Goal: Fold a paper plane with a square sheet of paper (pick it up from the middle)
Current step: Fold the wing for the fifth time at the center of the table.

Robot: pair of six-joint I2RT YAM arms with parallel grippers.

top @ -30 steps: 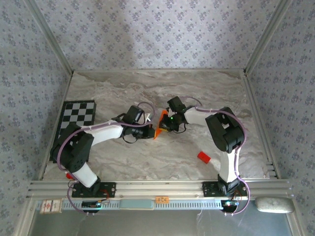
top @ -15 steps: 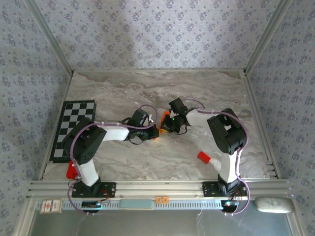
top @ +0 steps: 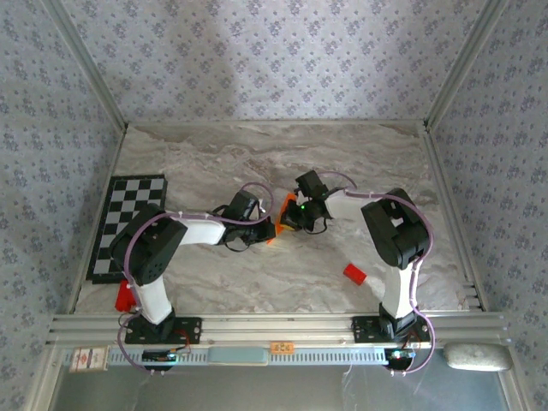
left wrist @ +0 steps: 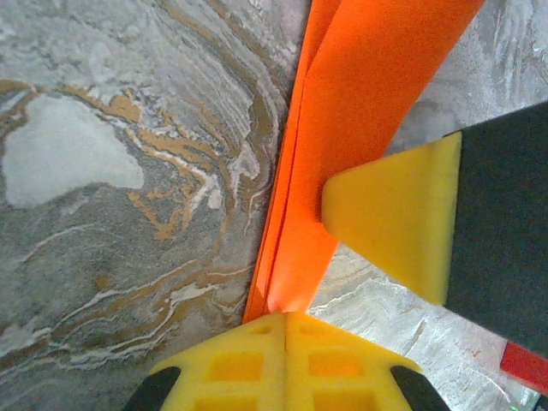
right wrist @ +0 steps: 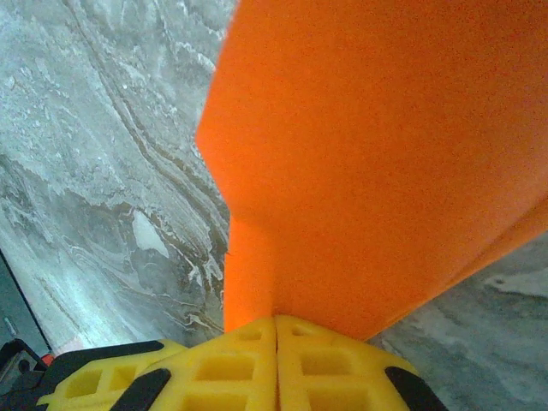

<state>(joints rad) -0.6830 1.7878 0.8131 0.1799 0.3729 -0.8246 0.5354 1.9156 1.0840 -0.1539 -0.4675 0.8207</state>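
The square sheet of paper (left wrist: 368,94) is bright orange and folded into a long, layered strip with a crease, lying on the marble table. Whether it has the form of a paper plane I cannot tell. My left gripper (left wrist: 287,315) is shut on its narrow end. My right gripper (right wrist: 276,321) is shut on the wide part (right wrist: 385,163). From above, the two grippers meet at mid-table, left gripper (top: 263,229) and right gripper (top: 289,217), with the paper (top: 276,224) between them. One right finger (left wrist: 394,214) presses the paper in the left wrist view.
A small red block (top: 354,274) lies on the table (top: 257,282) near the right arm. A checkerboard mat (top: 128,218) lies at the left edge. A red object (top: 124,296) sits by the left arm's base. Patterned walls enclose the table on three sides.
The left arm has raised its elbow and pushed its wrist right, closer to the right gripper. Less orange paper shows between them. In the last half second almost nothing has moved.
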